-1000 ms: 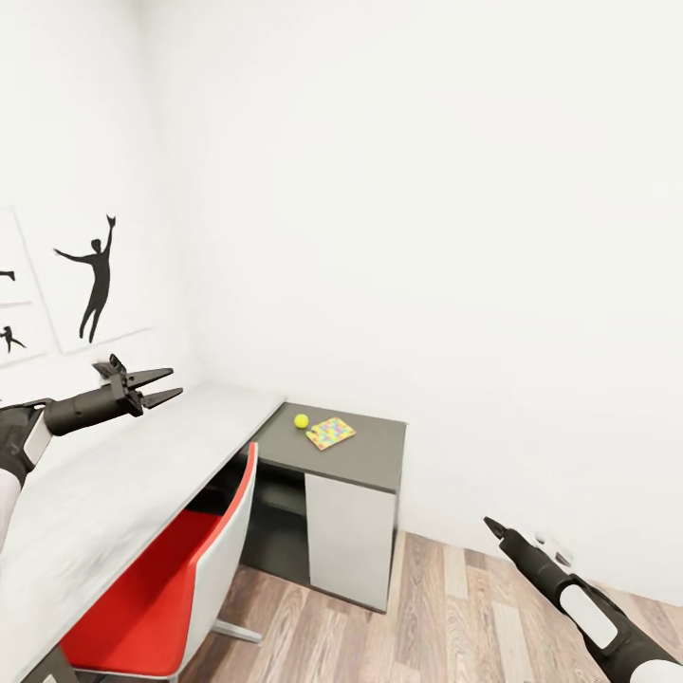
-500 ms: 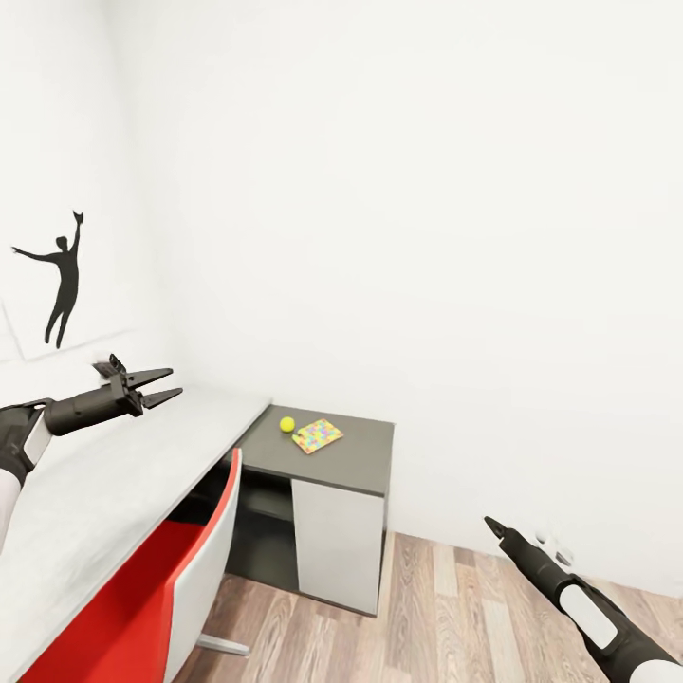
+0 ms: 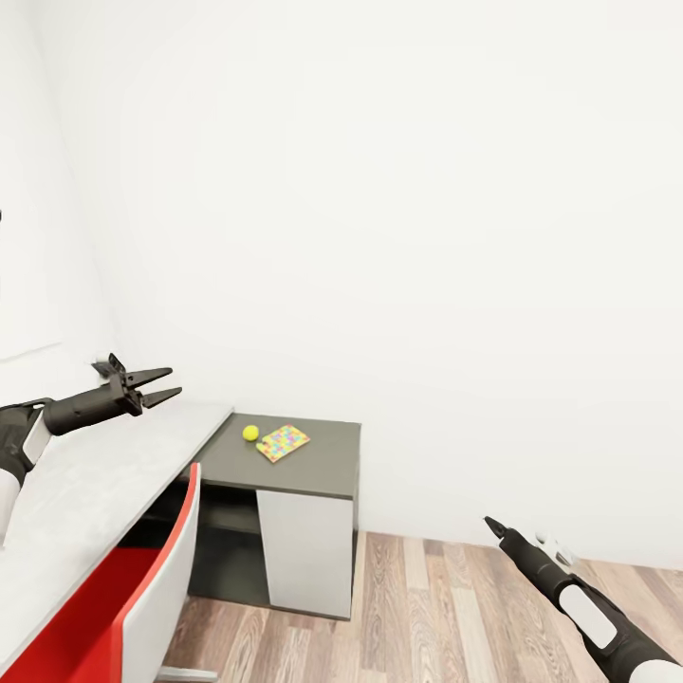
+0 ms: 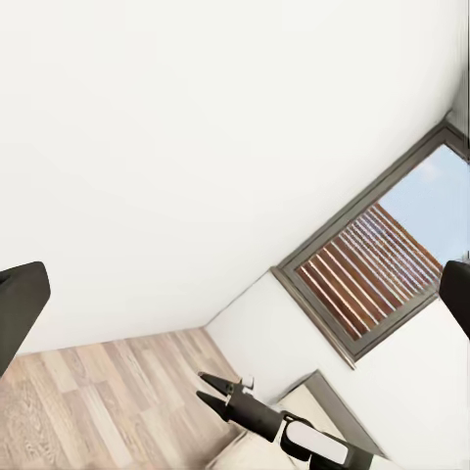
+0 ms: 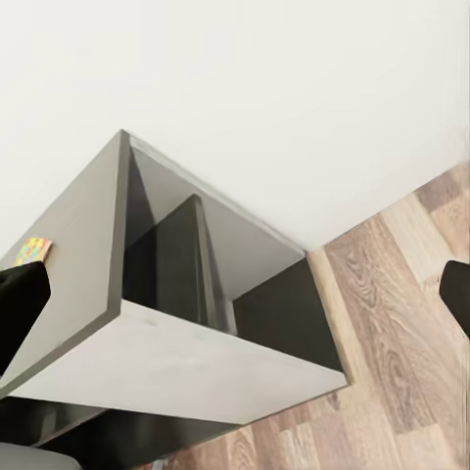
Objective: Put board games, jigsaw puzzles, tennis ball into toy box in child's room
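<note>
A small yellow-green tennis ball [image 3: 250,433] and one multicoloured jigsaw puzzle [image 3: 283,442] lie side by side on the table's lower dark grey wing [image 3: 323,460]. A corner of the puzzle [image 5: 36,249] also shows in the right wrist view. My left gripper [image 3: 175,381] hovers open and empty over the pale grey table top [image 3: 85,484], well left of the ball. My right gripper [image 3: 495,525] hangs low over the floor to the right, its fingers [image 5: 20,304] spread wide with nothing between them. The toy box and board games are out of view.
A red and white chair [image 3: 142,588] stands tucked under the pale table top. A white panel and open shelves sit under the dark wing. Wood-plank floor [image 3: 455,617] stretches to the right below white walls. The left wrist view shows a slatted window [image 4: 377,279].
The camera has turned right, so table, ball and puzzle have slid left in the picture and the silhouette picture has left it. Both arms hold the same pose.
</note>
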You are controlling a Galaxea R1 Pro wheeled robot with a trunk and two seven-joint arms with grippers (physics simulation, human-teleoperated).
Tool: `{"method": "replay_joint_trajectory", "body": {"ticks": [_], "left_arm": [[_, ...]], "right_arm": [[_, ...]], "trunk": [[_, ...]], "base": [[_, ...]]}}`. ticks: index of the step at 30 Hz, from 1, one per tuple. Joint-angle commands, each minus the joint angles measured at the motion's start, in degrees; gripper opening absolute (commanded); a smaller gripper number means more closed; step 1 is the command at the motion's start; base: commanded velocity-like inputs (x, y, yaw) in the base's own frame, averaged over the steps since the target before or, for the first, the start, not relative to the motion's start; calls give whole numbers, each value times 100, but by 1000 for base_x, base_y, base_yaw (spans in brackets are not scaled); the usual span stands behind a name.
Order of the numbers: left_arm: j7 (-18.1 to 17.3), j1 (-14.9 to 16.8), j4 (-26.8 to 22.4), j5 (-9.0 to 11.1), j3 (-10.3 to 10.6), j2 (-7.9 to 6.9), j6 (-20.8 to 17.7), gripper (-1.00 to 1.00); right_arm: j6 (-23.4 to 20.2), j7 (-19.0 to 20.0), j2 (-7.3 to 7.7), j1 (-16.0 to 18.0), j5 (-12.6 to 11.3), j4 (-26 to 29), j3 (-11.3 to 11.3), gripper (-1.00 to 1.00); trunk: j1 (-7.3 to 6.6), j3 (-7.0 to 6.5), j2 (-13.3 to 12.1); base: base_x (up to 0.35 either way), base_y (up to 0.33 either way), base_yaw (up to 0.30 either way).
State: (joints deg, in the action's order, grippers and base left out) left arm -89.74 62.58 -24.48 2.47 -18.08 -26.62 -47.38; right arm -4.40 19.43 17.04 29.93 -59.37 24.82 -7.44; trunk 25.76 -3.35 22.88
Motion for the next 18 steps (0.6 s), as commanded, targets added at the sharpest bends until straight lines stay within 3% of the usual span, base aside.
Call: {"method": "replay_joint_trajectory", "body": {"ticks": [1, 9, 18], "left_arm": [[-26, 0, -1, -10, -4, -1, -61, 100], [-26, 0, -4, -10, 1, 6, -61, 100], [-26, 0, -4, -32, 22, 14, -80, 100]], "right_arm": [[-17, 9, 3, 4, -57, -4, -24, 100], [-30, 0, 22, 4, -66, -4, -21, 100], [-25, 3, 6, 4, -66, -4, -21, 100]], "trunk": [[2, 0, 4], [2, -5, 4], [2, -5, 4]], "base": [[4, 0, -260], [24, -11, -78], [163, -153, -4]]}}
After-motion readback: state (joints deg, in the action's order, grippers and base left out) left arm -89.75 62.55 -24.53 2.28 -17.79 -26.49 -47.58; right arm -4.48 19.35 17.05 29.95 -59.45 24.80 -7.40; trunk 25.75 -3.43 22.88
